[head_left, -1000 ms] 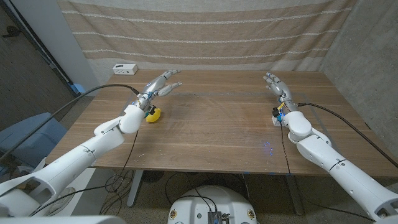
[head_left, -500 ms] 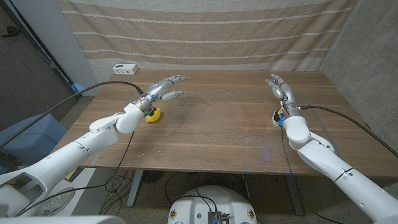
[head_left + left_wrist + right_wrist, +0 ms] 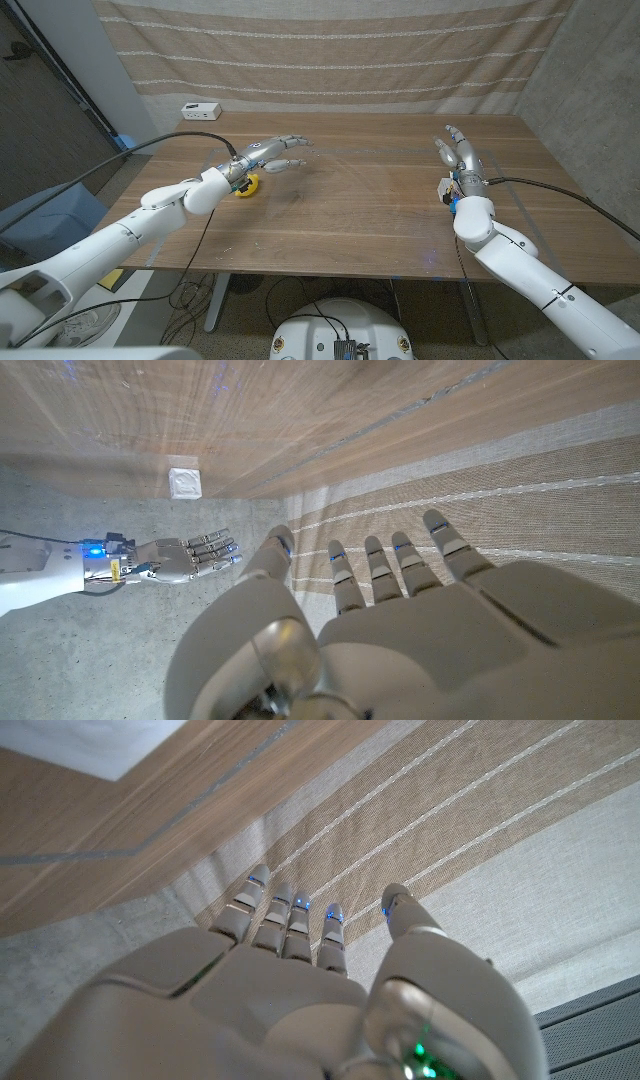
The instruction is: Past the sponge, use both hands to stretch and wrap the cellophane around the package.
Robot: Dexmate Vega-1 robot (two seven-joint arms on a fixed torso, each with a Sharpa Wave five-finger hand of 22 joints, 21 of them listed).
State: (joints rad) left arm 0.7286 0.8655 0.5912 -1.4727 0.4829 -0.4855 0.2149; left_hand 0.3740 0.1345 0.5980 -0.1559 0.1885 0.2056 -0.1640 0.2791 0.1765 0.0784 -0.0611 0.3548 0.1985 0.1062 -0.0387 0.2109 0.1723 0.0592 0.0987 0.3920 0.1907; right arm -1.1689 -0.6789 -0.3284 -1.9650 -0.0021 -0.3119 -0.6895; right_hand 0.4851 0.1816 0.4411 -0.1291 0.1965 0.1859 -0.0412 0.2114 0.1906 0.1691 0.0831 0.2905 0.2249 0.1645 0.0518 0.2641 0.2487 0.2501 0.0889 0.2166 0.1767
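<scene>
Now, step in hand: reaching out over the desk (image 3: 350, 215) toward the film, judged from both arms stretched forward with nothing grasped.
Left hand (image 3: 268, 154): released, fingers spread and pointing across the desk; it holds nothing.
Right hand (image 3: 458, 153): released too, fingers straight and together, standing on its edge with the palm facing inward.
Sponge (image 3: 245, 184): the yellow piece lies on the desk just beside the left wrist, behind the left fingertips.
Cellophane (image 3: 345, 160): a faint glossy streak shows between the two hands, ahead of the left fingertips; its edges are too thin to trace.
Package: I cannot make it out; if it lies under the film, the pictures do not show it.
White box (image 3: 200, 110): at the desk's far edge, beyond the left hand and well apart from it.
Doing it well: I judge each hand should find a film edge on its own side, pinch firmly, then pull apart evenly so the sheet tightens without tearing.
Risk: the film is nearly unseen, so a pinch may close on nothing.
</scene>
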